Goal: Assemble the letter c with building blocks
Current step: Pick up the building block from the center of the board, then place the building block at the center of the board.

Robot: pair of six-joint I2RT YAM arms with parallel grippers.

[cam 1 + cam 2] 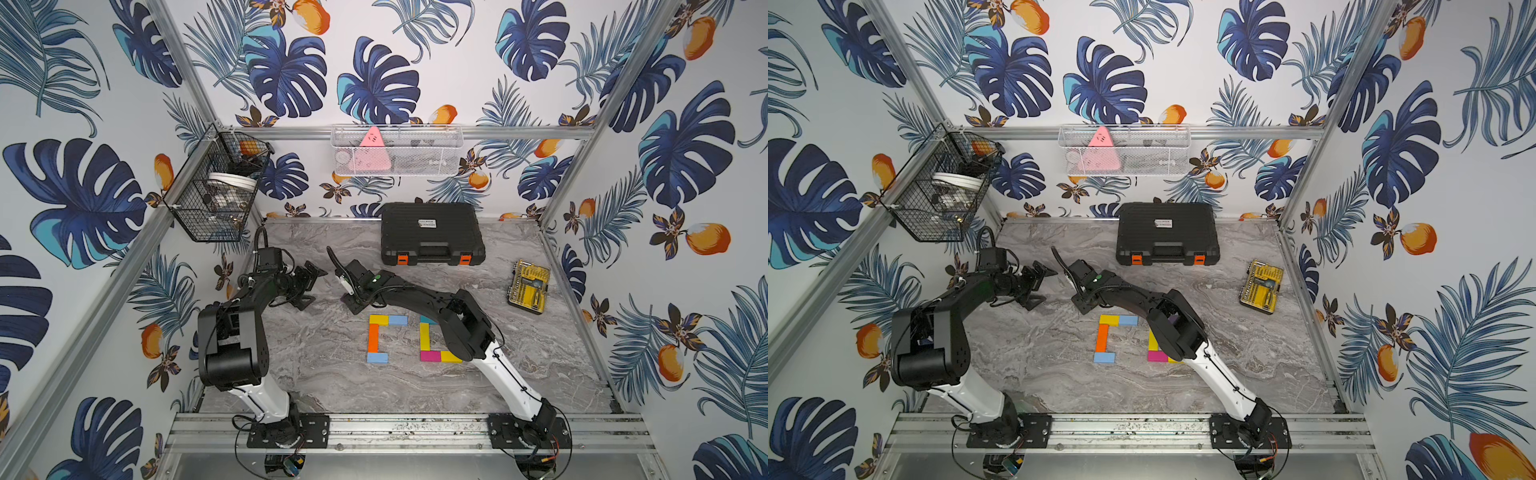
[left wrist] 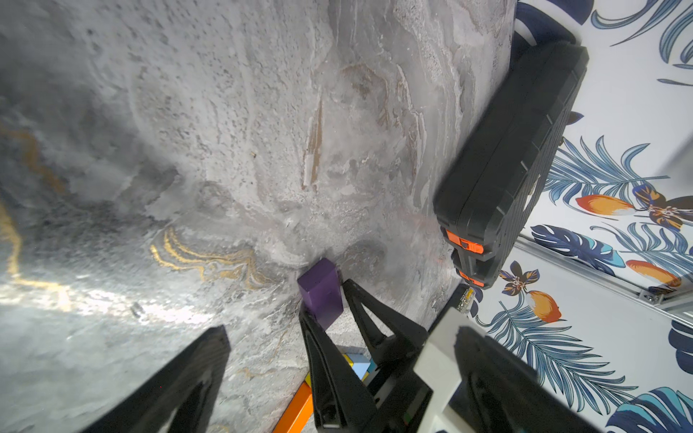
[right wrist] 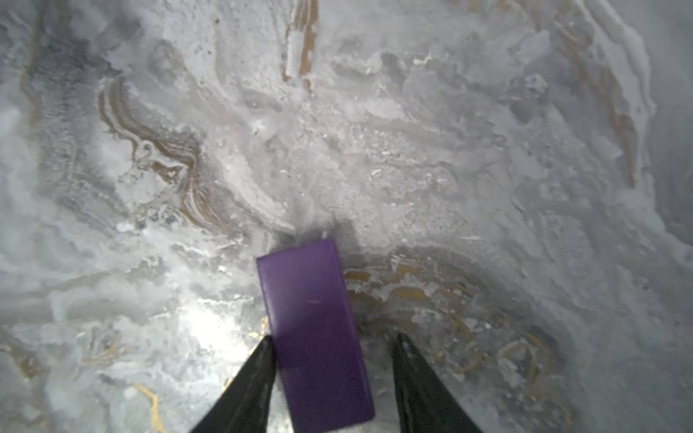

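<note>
The right gripper [image 3: 332, 342] astride the purple block [image 2: 320, 290]
The block lay flat on the marble tabletop [image 1: 332, 386], near the bracket of building blocks [image 1: 373, 337]. One finger touched it and the other stood just clear, so nothing was clamped. The left gripper [image 1: 312, 286] gaped wide, empty. Bare marble ran to the front edge, and a black case [image 1: 432, 232] lined the back wall.

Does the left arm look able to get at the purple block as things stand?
Probably not: the right gripper straddles the purple block, a finger on each side. The left gripper hangs open close by but would crowd against it.
</note>
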